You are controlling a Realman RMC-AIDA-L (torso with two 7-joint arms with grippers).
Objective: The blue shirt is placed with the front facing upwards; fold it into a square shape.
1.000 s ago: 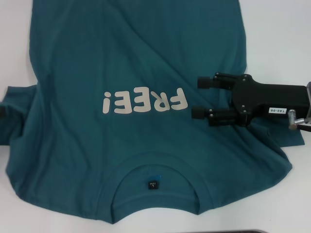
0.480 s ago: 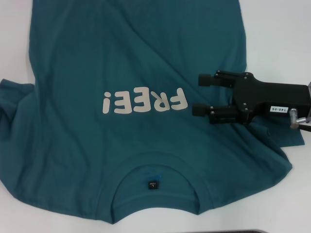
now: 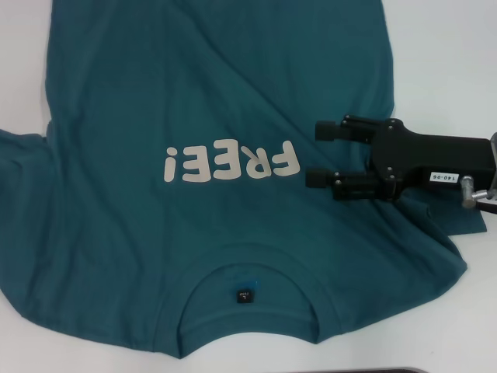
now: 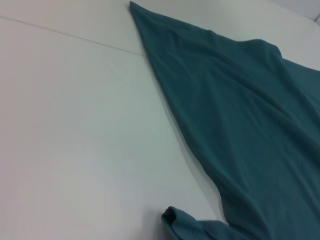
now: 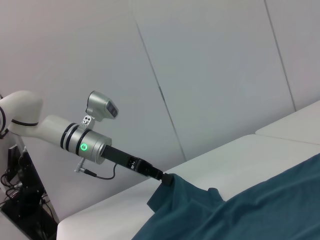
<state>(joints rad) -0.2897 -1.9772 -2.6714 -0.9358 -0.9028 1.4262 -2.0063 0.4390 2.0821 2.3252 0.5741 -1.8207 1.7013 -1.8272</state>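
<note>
The large dark teal-blue cotton T-shirt (image 3: 233, 116) is soft, matt knit cloth, lying in shallow creases; its off-white "FREE!" print (image 3: 230, 162) looks flat and smooth, faintly rubbery against the weave. Just below the print, the round collar (image 3: 248, 256) is ribbed, with a small black woven label (image 3: 245, 295) inside it. The white desk (image 3: 443, 47) is a smooth, matt, even surface. To the right of the print, the right claw (image 3: 318, 154) is matt black plastic with blocky rubbery fingertip pads (image 3: 326, 130), a white paper sticker (image 3: 441, 178) and a bright metal fitting (image 3: 467, 191). In the right wrist view, the left arm (image 5: 60, 135) is glossy white plastic ending in a matt black left claw (image 5: 165, 178) at the shirt's edge.
</note>
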